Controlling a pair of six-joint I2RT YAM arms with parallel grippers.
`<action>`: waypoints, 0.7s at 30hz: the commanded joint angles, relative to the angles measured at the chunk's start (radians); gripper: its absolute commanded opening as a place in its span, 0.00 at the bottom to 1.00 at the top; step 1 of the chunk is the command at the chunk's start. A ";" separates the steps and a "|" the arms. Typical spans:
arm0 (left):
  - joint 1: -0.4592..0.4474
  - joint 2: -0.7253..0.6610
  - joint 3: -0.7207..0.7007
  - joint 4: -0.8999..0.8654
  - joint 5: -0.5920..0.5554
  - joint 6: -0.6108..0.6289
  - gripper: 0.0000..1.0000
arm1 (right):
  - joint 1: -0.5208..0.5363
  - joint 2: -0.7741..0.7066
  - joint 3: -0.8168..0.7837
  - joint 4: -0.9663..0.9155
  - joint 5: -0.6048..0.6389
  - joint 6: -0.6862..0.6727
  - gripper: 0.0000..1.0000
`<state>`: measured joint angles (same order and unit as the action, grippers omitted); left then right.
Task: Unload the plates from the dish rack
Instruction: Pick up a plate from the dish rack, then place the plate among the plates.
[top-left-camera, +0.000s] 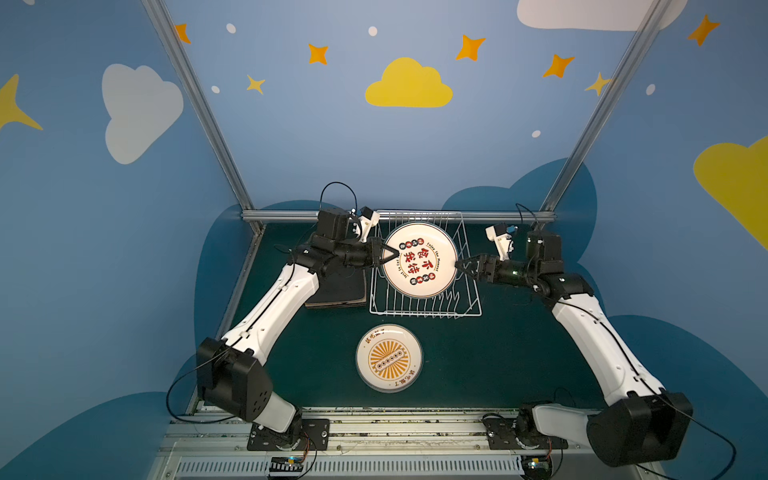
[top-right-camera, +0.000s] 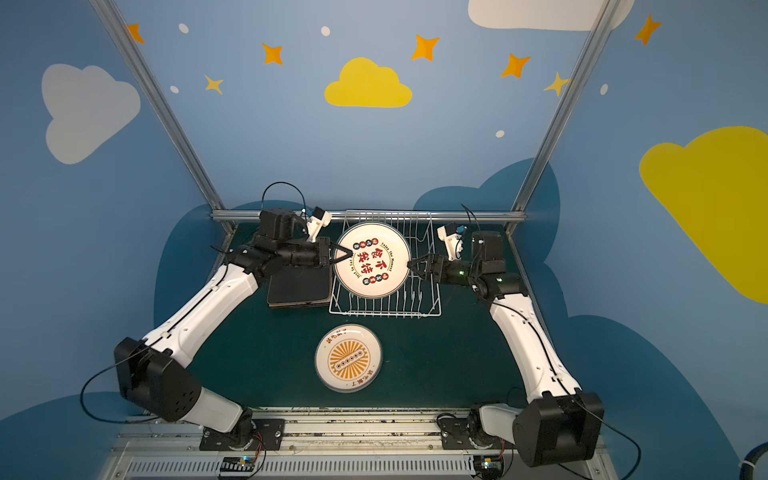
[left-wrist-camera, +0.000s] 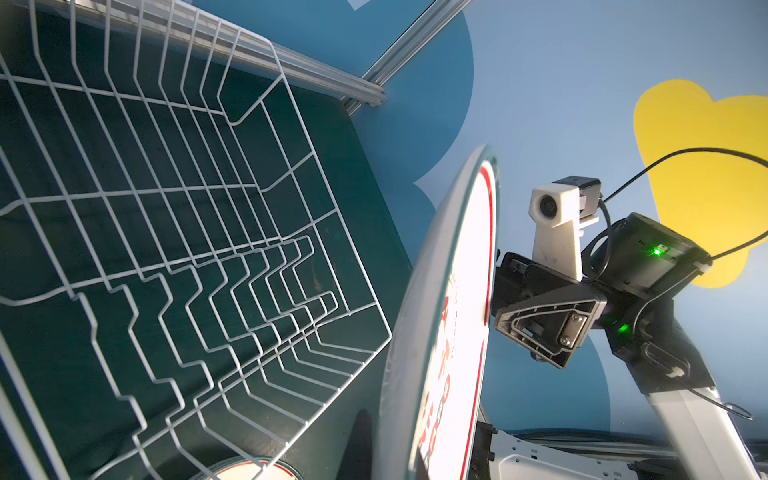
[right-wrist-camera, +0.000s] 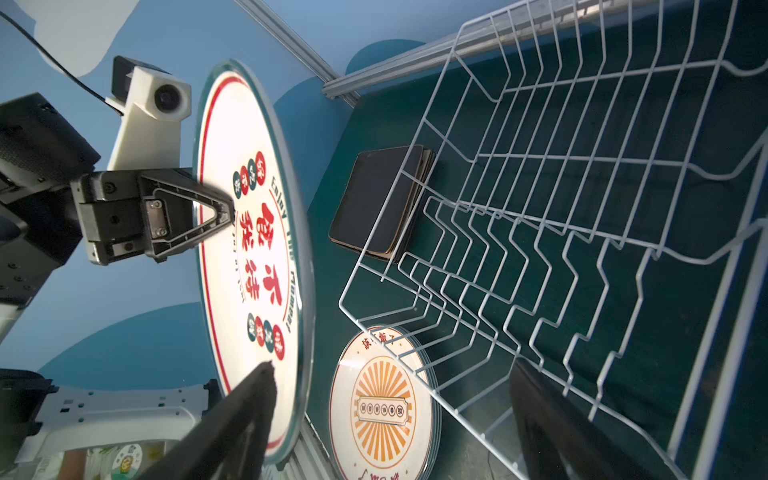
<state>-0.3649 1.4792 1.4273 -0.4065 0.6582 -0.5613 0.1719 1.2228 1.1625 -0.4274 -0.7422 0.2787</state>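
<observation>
A round white plate (top-left-camera: 419, 259) (top-right-camera: 372, 259) with a red-black printed centre hangs level above the white wire dish rack (top-left-camera: 424, 316) (top-right-camera: 386, 313), whose tines hold nothing. My left gripper (top-left-camera: 397, 254) (top-right-camera: 351, 254) (right-wrist-camera: 226, 212) is shut on that plate's left edge. My right gripper (top-left-camera: 459, 264) (top-right-camera: 411, 264) (right-wrist-camera: 390, 365) stands open at the opposite edge, the rim lying between its spread fingers without being clamped. The left wrist view shows the plate (left-wrist-camera: 449, 332) edge-on. A stack of orange-centred round plates (top-left-camera: 389, 358) (top-right-camera: 348, 358) (right-wrist-camera: 382, 403) lies in front of the rack.
A pile of black-backed square plates (top-left-camera: 338, 291) (top-right-camera: 299, 289) (right-wrist-camera: 374, 199) lies left of the rack, under my left arm. An aluminium rail (top-left-camera: 291, 215) runs along the table's far edge behind the rack. Blue walls close in both sides.
</observation>
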 joint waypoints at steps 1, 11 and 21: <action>0.008 -0.082 -0.046 -0.080 -0.020 0.006 0.03 | 0.000 -0.061 -0.036 0.016 0.011 -0.134 0.87; 0.039 -0.302 -0.251 -0.198 -0.062 -0.004 0.03 | 0.027 -0.127 -0.092 0.020 0.048 -0.263 0.88; 0.049 -0.480 -0.516 -0.230 -0.020 -0.056 0.03 | 0.070 -0.128 -0.100 0.010 0.082 -0.276 0.88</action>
<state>-0.3187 1.0317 0.9573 -0.6430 0.5903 -0.5854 0.2310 1.1107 1.0733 -0.4168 -0.6773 0.0204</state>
